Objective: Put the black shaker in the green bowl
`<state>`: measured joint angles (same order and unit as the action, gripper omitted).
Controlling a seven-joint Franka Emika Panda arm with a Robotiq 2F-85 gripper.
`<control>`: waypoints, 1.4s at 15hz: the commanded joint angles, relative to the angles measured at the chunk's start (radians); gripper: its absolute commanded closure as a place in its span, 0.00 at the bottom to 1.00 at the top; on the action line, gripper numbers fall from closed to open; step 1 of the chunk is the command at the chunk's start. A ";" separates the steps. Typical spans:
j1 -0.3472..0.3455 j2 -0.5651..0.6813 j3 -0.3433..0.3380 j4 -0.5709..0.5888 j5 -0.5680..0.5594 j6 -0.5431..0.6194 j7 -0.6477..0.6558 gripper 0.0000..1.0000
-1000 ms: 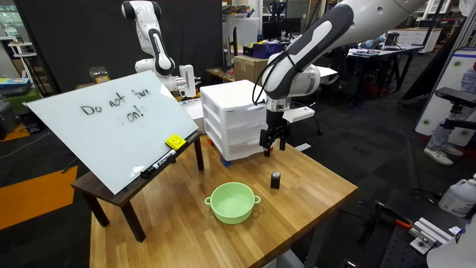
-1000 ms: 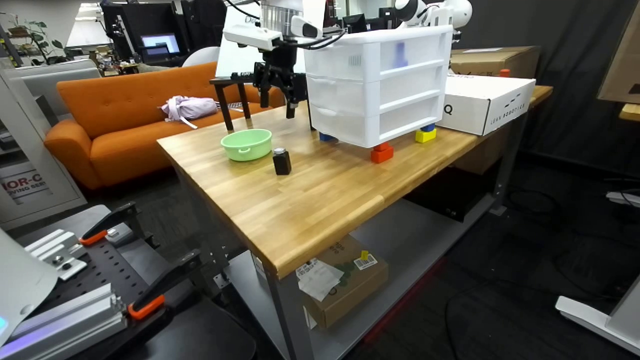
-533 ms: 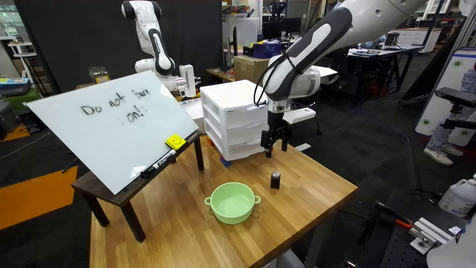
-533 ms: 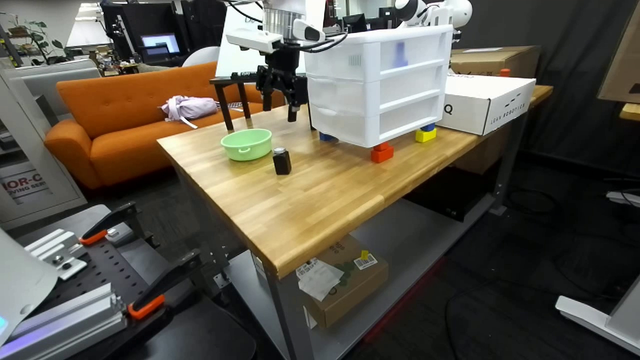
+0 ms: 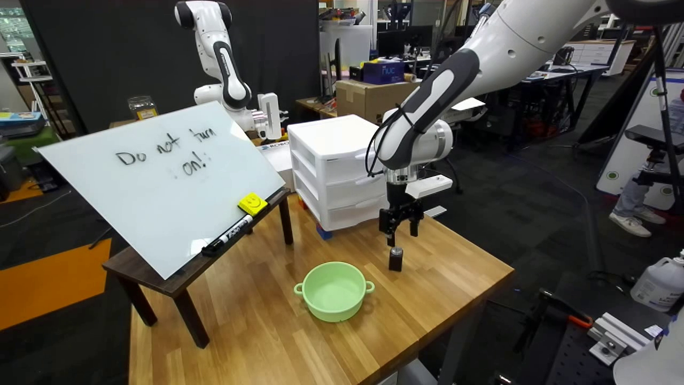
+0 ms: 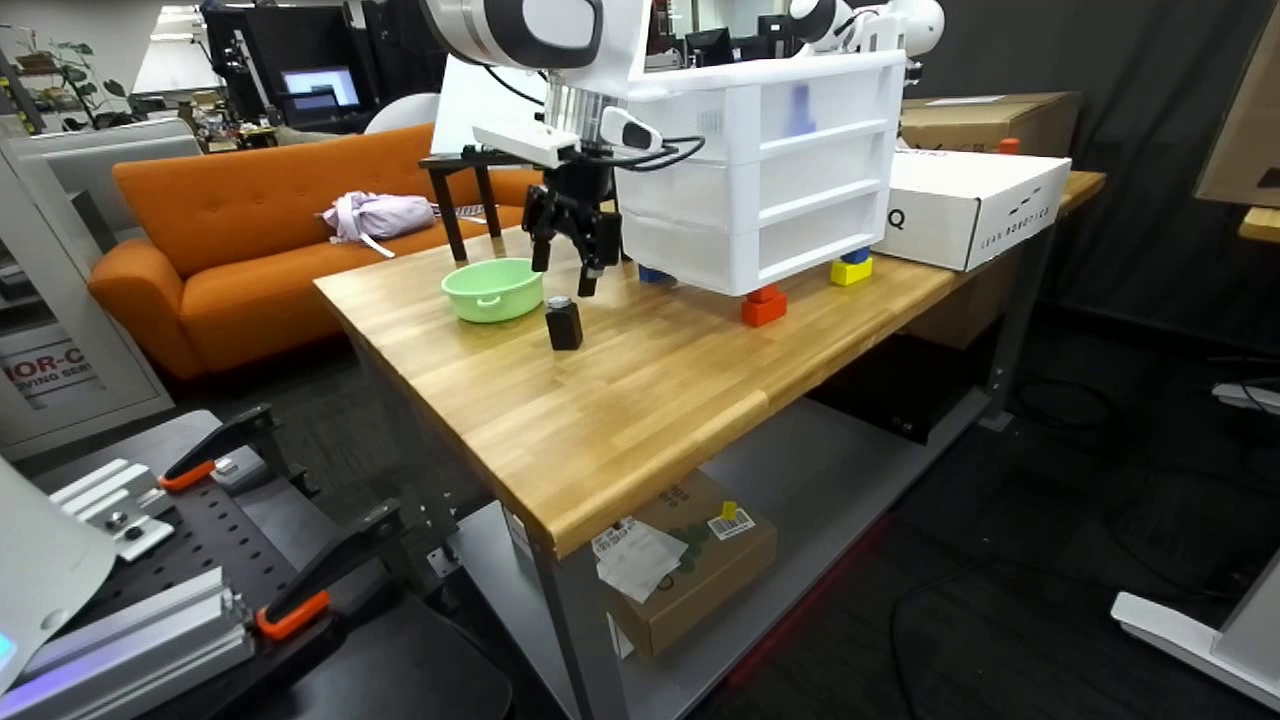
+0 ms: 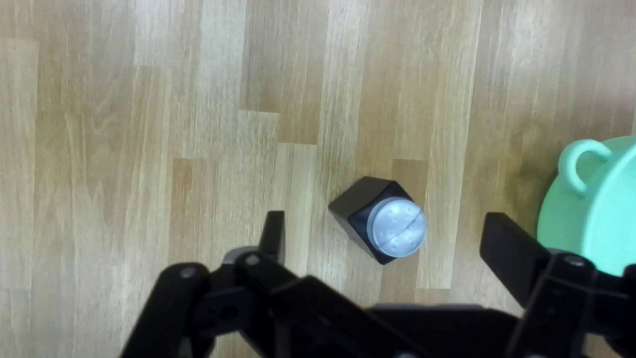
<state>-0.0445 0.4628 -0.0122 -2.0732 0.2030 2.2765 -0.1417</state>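
The black shaker (image 5: 395, 261) stands upright on the wooden table, and it also shows in an exterior view (image 6: 564, 326). In the wrist view the shaker (image 7: 360, 204) with its grey round top lies between the fingers, touching neither. My gripper (image 5: 403, 238) is open and empty just above the shaker; it also shows in an exterior view (image 6: 565, 280) and in the wrist view (image 7: 384, 219). The light green bowl (image 5: 334, 313) sits beside the shaker, with nothing in it. The bowl also shows in an exterior view (image 6: 492, 306) and partly at the wrist view's right edge (image 7: 564, 214).
A white drawer unit (image 5: 342, 139) on coloured blocks stands close behind the gripper, also in an exterior view (image 6: 690, 190). A whiteboard (image 5: 160, 176) leans on a small dark stand (image 5: 187, 315). The wooden table (image 5: 256, 342) has its edge near the shaker.
My gripper has come down and shifted slightly toward the shaker, staying open. The shaker and the bowl have not moved.
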 commanded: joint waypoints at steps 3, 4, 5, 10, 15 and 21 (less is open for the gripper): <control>-0.017 0.097 0.015 0.068 -0.013 -0.033 0.015 0.00; -0.015 0.112 0.014 0.078 -0.017 -0.036 0.018 0.00; -0.013 0.125 0.014 0.089 -0.022 -0.039 0.020 0.00; -0.004 0.172 0.018 0.147 -0.039 -0.072 0.031 0.00; -0.001 0.194 0.018 0.182 -0.050 -0.107 0.046 0.00; -0.002 0.196 0.019 0.192 -0.051 -0.126 0.051 0.31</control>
<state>-0.0378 0.6438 -0.0018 -1.9119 0.1670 2.1878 -0.1094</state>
